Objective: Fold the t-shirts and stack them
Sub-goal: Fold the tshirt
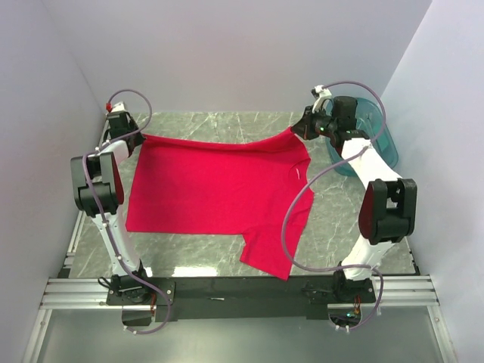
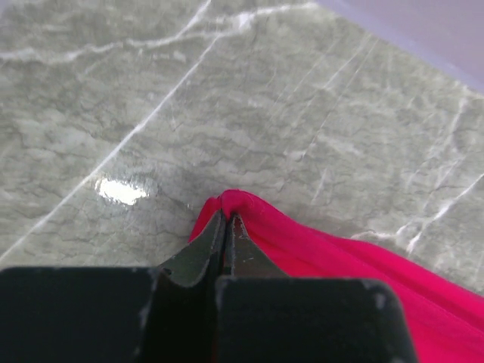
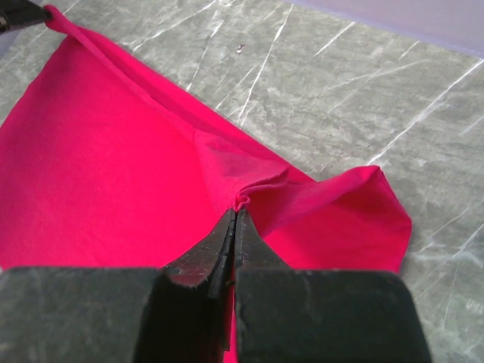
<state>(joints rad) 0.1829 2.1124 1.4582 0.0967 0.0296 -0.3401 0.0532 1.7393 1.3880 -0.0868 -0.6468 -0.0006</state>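
Observation:
One red t-shirt (image 1: pixel 215 189) lies spread across the marble table, its far edge lifted and stretched between both arms. My left gripper (image 1: pixel 134 138) is shut on the shirt's far left corner (image 2: pixel 231 203), pinching a small fold just above the table. My right gripper (image 1: pixel 299 130) is shut on the far right part of the red t-shirt (image 3: pixel 113 174), near the sleeve, with a bunched fold (image 3: pixel 253 193) at its fingertips. One sleeve hangs toward the near edge of the table. In the right wrist view the left gripper's tip (image 3: pixel 23 13) shows at the top left.
A blue translucent bin (image 1: pixel 370 136) stands at the back right behind the right arm. White walls close in the table on the left, back and right. Bare marble (image 1: pixel 227 125) runs along the far side beyond the shirt.

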